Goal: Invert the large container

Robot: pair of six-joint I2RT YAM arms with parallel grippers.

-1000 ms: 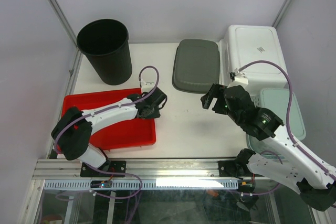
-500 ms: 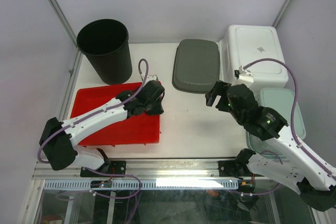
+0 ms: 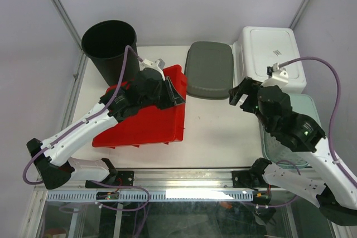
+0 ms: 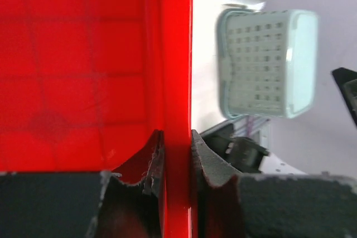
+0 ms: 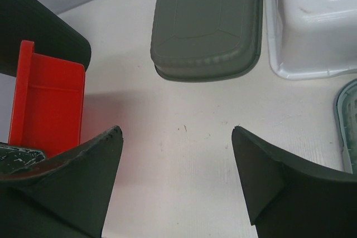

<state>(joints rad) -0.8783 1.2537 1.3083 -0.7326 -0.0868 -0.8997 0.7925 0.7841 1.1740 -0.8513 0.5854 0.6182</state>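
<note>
The red container (image 3: 146, 122) is tilted steeply, its right rim raised off the white table and its left edge low. My left gripper (image 3: 170, 90) is shut on that raised rim. In the left wrist view the red wall (image 4: 177, 82) runs straight between the two dark pads (image 4: 207, 160), which press on it from both sides. My right gripper (image 3: 241, 94) is open and empty above the table's middle right. In the right wrist view its fingers (image 5: 89, 160) stand wide apart over bare table, with the red container's end (image 5: 51, 104) at the left.
A black bin (image 3: 111, 48) stands at the back left, close behind the red container. A grey upturned container (image 3: 209, 69) and a white upturned one (image 3: 271, 54) lie at the back right. A pale green basket (image 3: 295, 126) sits at the right edge under my right arm.
My left gripper has lifted the red container's right rim up and toward the back, so the container went from flat to steeply tilted. My right gripper has drifted slightly back and right, still open.
</note>
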